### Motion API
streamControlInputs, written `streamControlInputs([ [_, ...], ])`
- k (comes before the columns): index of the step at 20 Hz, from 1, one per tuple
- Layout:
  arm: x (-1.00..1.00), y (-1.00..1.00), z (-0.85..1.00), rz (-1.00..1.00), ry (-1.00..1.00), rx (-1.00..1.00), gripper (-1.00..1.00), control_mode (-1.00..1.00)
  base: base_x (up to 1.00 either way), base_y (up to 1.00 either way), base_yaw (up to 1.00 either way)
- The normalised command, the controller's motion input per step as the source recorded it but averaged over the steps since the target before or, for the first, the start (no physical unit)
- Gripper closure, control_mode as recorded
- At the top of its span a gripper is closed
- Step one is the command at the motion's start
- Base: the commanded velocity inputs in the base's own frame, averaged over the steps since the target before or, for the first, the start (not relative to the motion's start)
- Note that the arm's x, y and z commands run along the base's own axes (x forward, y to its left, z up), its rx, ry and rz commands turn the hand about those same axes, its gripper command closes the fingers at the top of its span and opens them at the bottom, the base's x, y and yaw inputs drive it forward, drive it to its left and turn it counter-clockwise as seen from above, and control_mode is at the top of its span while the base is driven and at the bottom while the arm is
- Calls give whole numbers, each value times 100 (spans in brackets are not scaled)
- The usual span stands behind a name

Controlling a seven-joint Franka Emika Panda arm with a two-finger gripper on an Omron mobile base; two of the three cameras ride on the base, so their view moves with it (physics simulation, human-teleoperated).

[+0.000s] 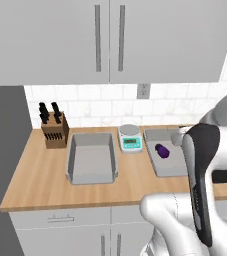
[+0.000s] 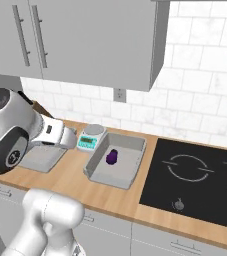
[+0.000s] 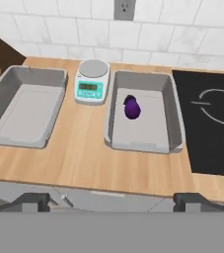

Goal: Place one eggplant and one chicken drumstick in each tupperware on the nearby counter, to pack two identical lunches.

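Note:
Two grey tupperwares stand on the wooden counter [image 3: 79,158]. The left tupperware [image 3: 24,111] [image 1: 91,160] is empty. One dark purple eggplant [image 3: 131,107] [image 1: 162,150] [image 2: 112,156] lies in the right tupperware [image 3: 148,131] [image 1: 167,165] [image 2: 120,170], towards its back. My gripper [image 3: 114,202] hangs open above the counter's front edge, well short of both containers, with nothing between its fingertips [image 3: 32,202]. In the right base view my arm hides most of the left tupperware [image 2: 42,159]. The chicken drumsticks are out of view.
A small white digital scale [image 3: 91,81] [image 1: 130,138] sits between the containers at the back. A knife block [image 1: 54,129] stands at the far left by the wall. The black stovetop [image 3: 212,128] [image 2: 195,175] borders the right tupperware on the right.

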Motion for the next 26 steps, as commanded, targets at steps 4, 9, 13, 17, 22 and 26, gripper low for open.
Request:
streamControlInputs([
  [4, -54, 33, 21, 0, -16, 0, -100, -100, 0, 0, 0],
  [9, -39, 17, 12, 0, -4, 1, -100, 100, -28, 13, 0],
  [13, 0, 0, 0, 0, 0, 0, -100, 100, -90, 13, 0],
  [17, 0, 0, 0, 0, 0, 0, -100, 100, -100, 0, 0],
  [22, 0, 0, 0, 0, 0, 0, -100, 100, -100, 10, 1],
  [26, 0, 0, 0, 0, 0, 0, -100, 100, -93, 75, 5],
])
